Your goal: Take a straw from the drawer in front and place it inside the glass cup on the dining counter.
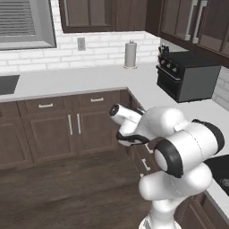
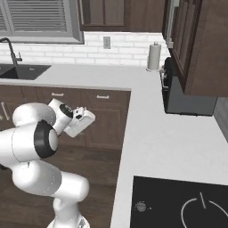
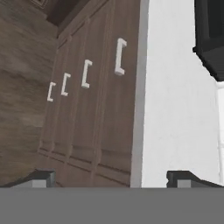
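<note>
Gripper [image 3: 111, 179]: jaws fully apart, empty, aimed at closed drawer [image 2: 103, 96], probably to line up with its handle [image 3: 120, 56].

Two rear base views sharing the corner counter [image 1: 89, 78]; rolled hand view.

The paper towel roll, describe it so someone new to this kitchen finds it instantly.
Start at the white L-shaped counter under the brick wall. Near its corner, left of the black oven, stands the paper towel roll: an upright pale cylinder, the one tall thing there.
</note>
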Motion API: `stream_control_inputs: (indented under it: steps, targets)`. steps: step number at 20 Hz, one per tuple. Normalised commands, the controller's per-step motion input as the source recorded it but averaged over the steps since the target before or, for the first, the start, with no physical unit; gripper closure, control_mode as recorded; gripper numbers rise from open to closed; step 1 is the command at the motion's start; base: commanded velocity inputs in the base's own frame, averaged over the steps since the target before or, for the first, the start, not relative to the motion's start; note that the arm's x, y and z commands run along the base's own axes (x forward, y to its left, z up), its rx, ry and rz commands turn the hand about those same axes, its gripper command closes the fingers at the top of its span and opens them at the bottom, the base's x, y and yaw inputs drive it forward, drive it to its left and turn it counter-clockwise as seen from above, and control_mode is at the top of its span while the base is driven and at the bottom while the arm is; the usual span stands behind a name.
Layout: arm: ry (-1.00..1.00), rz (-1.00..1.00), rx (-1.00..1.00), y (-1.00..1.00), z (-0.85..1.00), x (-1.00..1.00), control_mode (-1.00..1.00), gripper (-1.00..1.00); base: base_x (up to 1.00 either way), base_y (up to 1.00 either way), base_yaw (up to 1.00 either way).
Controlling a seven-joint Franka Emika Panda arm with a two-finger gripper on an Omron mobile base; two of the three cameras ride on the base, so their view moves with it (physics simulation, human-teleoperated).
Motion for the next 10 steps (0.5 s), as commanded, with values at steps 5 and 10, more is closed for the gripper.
stream_control_inputs:
  steps: [5,10]
  targets:
    - [-0.16,0.0,-0.06,-0.61,-0.31,0.0,-1.0,-1.0,0.0,0.0,0.0]
    - [-0.02,0.0,0.0,-0.52,-0.18,0.05,-1.0,-1.0,0.0,0.0,0.0]
